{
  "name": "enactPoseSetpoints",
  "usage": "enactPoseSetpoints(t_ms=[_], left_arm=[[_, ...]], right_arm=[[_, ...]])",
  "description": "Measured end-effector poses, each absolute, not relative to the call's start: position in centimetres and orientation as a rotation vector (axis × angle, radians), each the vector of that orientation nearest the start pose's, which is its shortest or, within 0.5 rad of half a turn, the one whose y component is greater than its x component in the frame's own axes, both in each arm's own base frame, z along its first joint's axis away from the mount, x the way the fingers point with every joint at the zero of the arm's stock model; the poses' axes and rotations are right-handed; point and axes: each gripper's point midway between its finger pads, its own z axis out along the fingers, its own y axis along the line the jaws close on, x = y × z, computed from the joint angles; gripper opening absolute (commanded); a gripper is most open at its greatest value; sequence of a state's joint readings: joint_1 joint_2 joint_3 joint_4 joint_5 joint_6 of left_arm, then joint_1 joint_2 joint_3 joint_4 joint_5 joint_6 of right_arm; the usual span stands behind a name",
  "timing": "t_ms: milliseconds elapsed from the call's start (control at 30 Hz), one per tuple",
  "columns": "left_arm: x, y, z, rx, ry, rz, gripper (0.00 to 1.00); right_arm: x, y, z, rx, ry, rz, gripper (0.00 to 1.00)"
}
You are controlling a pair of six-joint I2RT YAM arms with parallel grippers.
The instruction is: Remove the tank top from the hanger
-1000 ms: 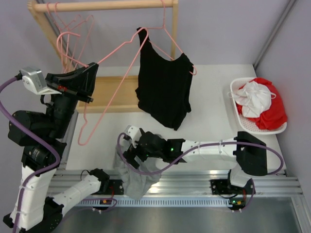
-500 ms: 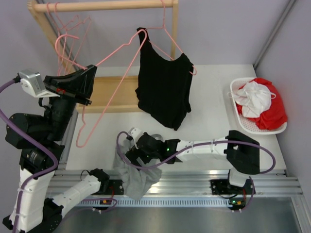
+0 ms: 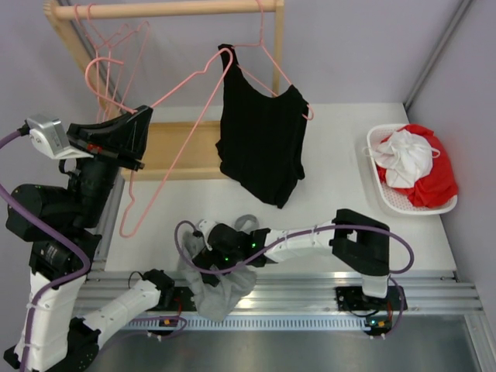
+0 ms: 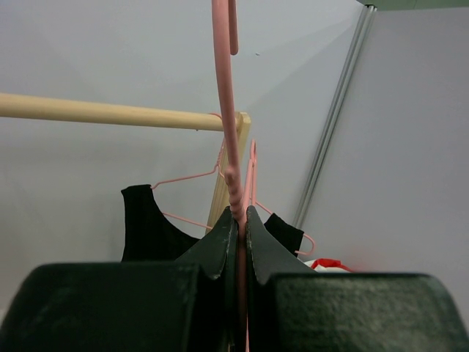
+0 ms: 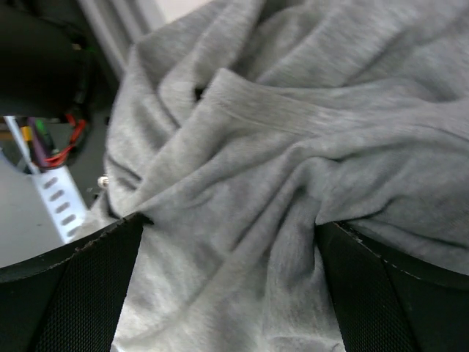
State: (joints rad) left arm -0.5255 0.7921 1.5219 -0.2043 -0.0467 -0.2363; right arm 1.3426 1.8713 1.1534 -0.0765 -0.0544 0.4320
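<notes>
Right pincer (image 5: 229,224) was spread wide, not gripping, with its fingers straddling the grey tank top (image 3: 217,287). Left pincer (image 4: 240,220) was clamped shut on the wire of a pink hanger (image 4: 225,110), held high at far left. That hanger looked bare, so I'd call the grey top already off it. The top lay crumpled at the near edge of the table (image 3: 333,155), left of centre, with its near end spilling over the edge onto the arm-mount frame. Handling, as a judgement: thin jersey knit, light, limp, no stiffness, not fragile. It will bunch and drag rather than slide as one piece. Best hold was a raised fold or the stitched binding edge showing in the right wrist view, since that seam is thicker and less likely to slip out. The heap's long axis ran roughly near-far, leaning left toward the near end. Couldn't tell which end was straps and which hem, too wadded. A black tank top (image 3: 260,147) hung on a separate hanger from the wooden rail (image 3: 170,9) at the far side, well apart from both pincers.
</notes>
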Motion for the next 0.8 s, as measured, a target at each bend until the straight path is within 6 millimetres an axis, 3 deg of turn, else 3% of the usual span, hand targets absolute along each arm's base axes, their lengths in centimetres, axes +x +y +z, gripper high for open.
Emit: enactPoseSetpoints(t_ms=[200, 400, 433, 467, 533, 567, 700, 800], left_arm=[[18.4, -10.8, 60.0, 0.111, 1.062, -0.666, 0.00], [18.4, -10.8, 60.0, 0.111, 1.062, -0.666, 0.00], [18.4, -10.8, 60.0, 0.111, 1.062, -0.666, 0.00], [18.4, -10.8, 60.0, 0.111, 1.062, -0.666, 0.00], [18.4, -10.8, 60.0, 0.111, 1.062, -0.666, 0.00], [18.4, -10.8, 60.0, 0.111, 1.062, -0.666, 0.00], [18.4, -10.8, 60.0, 0.111, 1.062, -0.666, 0.00], [18.4, -10.8, 60.0, 0.109, 1.063, -0.665, 0.00]], right_arm=[[6.0, 47.5, 4.4, -1.213, 2.271, 0.900, 0.99], [6.3, 48.9, 3.7, -1.219, 2.250, 0.853, 0.97], [6.3, 49.2, 3.6, -1.222, 2.239, 0.839, 0.88], [6.3, 49.4, 3.5, -1.223, 2.230, 0.824, 0.63], [6.5, 49.5, 3.3, -1.218, 2.219, 0.793, 0.27], [6.7, 49.3, 3.1, -1.216, 2.223, 0.777, 0.04], [7.7, 47.6, 2.2, -1.152, 2.272, 0.731, 0.00], [8.5, 45.2, 3.0, -1.114, 2.290, 0.709, 0.00]])
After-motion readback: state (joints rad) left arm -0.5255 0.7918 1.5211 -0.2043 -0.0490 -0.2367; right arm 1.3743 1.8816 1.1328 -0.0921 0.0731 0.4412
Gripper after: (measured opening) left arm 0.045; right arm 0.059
